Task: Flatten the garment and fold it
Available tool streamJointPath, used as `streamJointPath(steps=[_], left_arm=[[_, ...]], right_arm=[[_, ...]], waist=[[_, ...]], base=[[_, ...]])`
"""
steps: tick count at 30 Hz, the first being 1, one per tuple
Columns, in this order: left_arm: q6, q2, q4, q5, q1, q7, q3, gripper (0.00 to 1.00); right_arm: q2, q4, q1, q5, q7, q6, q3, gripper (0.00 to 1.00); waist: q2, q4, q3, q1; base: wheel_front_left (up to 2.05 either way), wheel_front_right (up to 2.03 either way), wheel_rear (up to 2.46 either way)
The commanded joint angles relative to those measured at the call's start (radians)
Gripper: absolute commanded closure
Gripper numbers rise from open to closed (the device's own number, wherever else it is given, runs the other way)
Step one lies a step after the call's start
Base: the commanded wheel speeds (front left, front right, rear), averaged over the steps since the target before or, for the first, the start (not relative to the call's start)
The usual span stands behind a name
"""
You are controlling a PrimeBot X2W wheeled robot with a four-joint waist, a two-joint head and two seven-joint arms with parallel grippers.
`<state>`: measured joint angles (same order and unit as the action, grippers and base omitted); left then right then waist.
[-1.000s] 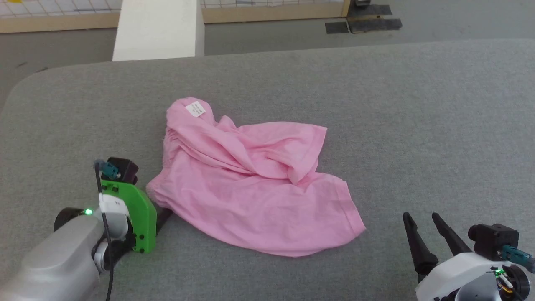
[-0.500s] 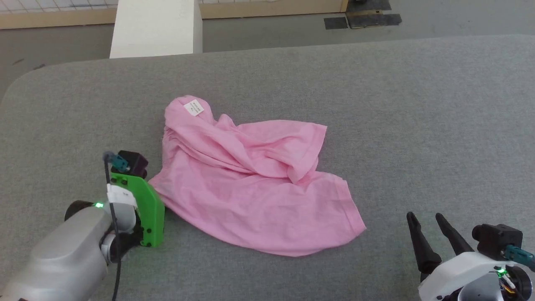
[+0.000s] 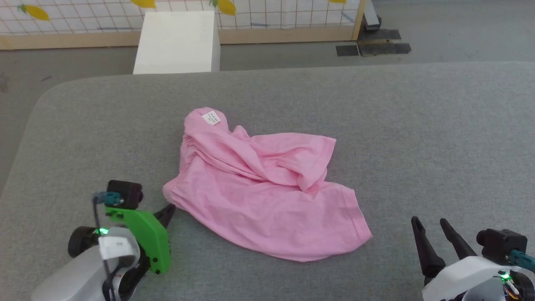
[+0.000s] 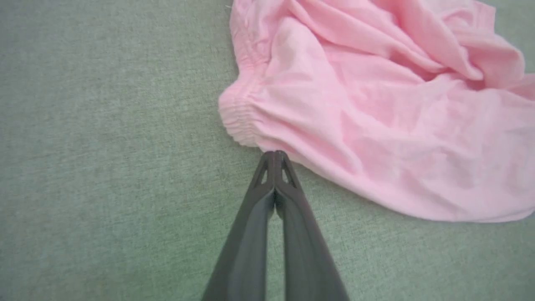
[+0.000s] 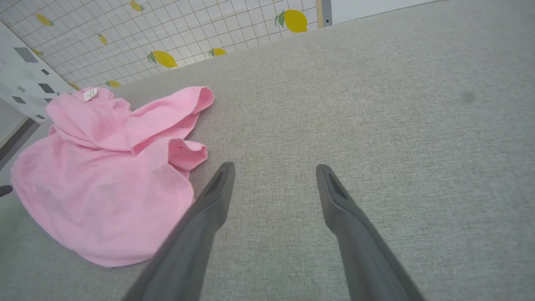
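Note:
The light pink garment (image 3: 259, 196) lies crumpled in the middle of the grey surface. Its white label (image 3: 211, 118) faces up at the far left, and the gathered waistband (image 4: 240, 117) runs along the left side. My left gripper (image 3: 170, 209) is shut, and its tips (image 4: 273, 155) touch the garment's edge (image 4: 355, 104) just below the waistband corner. No cloth shows between the fingers. My right gripper (image 3: 429, 220) stands open at the lower right, apart from the garment's near right corner (image 5: 104, 179). Nothing lies between the right gripper's fingers (image 5: 276, 168).
The grey padded table (image 3: 418, 125) stretches wide to the right of the cloth. A white box (image 3: 177, 42) stands on the floor beyond the far edge. Behind it runs a low fence (image 3: 271, 16) with a lemon pattern. Dark mats (image 3: 372, 46) lie on the floor.
The head camera has shifted, so the whole picture sits lower and further right. My left gripper has lifted a little and turned, and its dark finger now shows beside the garment's corner. The right arm has stayed put.

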<state>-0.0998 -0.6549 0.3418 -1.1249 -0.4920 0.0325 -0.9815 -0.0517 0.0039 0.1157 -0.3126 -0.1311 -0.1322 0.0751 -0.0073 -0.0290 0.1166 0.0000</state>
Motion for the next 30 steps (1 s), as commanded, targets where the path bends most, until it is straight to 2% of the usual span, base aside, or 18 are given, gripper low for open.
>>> streamJointPath(steps=[1, 5, 9, 12, 16, 17, 18, 19, 20, 23, 24, 30], left_arm=[[-0.028, -0.024, -0.035, 0.007, 0.028, -0.027, 0.018, 1.00], [-0.091, -0.074, -0.140, -0.003, 0.068, -0.064, 0.053, 1.00], [-0.136, -0.122, -0.230, -0.013, 0.088, -0.069, 0.079, 1.00], [-0.151, -0.152, -0.276, -0.022, 0.092, -0.058, 0.090, 1.00], [-0.147, -0.181, -0.314, -0.036, 0.086, -0.020, 0.091, 1.00], [-0.138, -0.185, -0.321, -0.046, 0.084, -0.001, 0.088, 0.82], [-0.130, -0.188, -0.328, -0.053, 0.079, 0.013, 0.088, 0.27], [-0.125, -0.191, -0.330, -0.056, 0.074, 0.022, 0.087, 0.06], [-0.121, -0.195, -0.330, -0.059, 0.067, 0.031, 0.089, 0.00], [-0.108, -0.199, -0.316, -0.065, 0.046, 0.049, 0.093, 0.00], [-0.083, -0.193, -0.296, -0.070, 0.017, 0.092, 0.082, 0.00], [-0.012, -0.146, -0.202, -0.085, -0.060, 0.188, 0.055, 0.00]], right_arm=[[0.001, -0.005, 0.013, -0.004, 0.004, 0.002, 0.001, 0.00], [0.001, -0.012, 0.018, -0.004, -0.001, 0.002, 0.005, 0.00], [0.001, -0.017, 0.020, -0.003, -0.005, 0.002, 0.003, 0.00], [0.001, -0.019, 0.018, -0.004, -0.006, 0.002, 0.000, 0.00], [0.001, -0.020, 0.018, -0.006, -0.004, 0.002, -0.002, 0.00], [0.001, -0.020, 0.017, -0.007, -0.004, 0.002, -0.002, 0.00], [0.001, -0.019, 0.017, -0.008, -0.003, 0.002, -0.003, 0.00], [0.001, -0.019, 0.016, -0.008, -0.004, 0.002, -0.004, 0.00], [0.001, -0.018, 0.014, -0.008, -0.004, 0.002, -0.004, 0.00], [0.001, -0.019, 0.012, -0.008, -0.003, 0.002, -0.006, 0.00], [0.001, -0.021, 0.009, -0.006, -0.003, 0.002, -0.005, 0.00], [0.001, -0.028, -0.006, -0.001, -0.006, 0.002, -0.012, 0.00]], waist=[[0.0073, 0.014, -0.017, 0.0000], [0.0073, 0.021, -0.024, 0.0000], [0.0073, 0.020, -0.027, 0.0000], [0.0073, 0.016, -0.027, 0.0000], [0.0073, 0.008, -0.024, 0.0000], [0.0073, 0.006, -0.023, 0.0000], [0.0073, 0.004, -0.022, 0.0000], [0.0073, 0.003, -0.021, 0.0000], [0.0073, 0.001, -0.019, 0.0000], [0.0073, -0.004, -0.015, 0.0000], [0.0073, -0.005, -0.007, 0.0000], [0.0073, -0.014, 0.026, 0.0000]], base=[[0.00, 0.00, 0.00], [0.00, 0.00, 0.00], [0.00, 0.00, 0.00], [0.00, 0.00, 0.00], [0.00, 0.00, 0.00], [0.00, 0.00, 0.00], [0.00, 0.00, 0.00], [0.00, 0.00, 0.00], [0.00, 0.00, 0.00], [0.00, 0.00, 0.00], [0.00, 0.00, 0.00], [0.00, 0.00, 0.00]])
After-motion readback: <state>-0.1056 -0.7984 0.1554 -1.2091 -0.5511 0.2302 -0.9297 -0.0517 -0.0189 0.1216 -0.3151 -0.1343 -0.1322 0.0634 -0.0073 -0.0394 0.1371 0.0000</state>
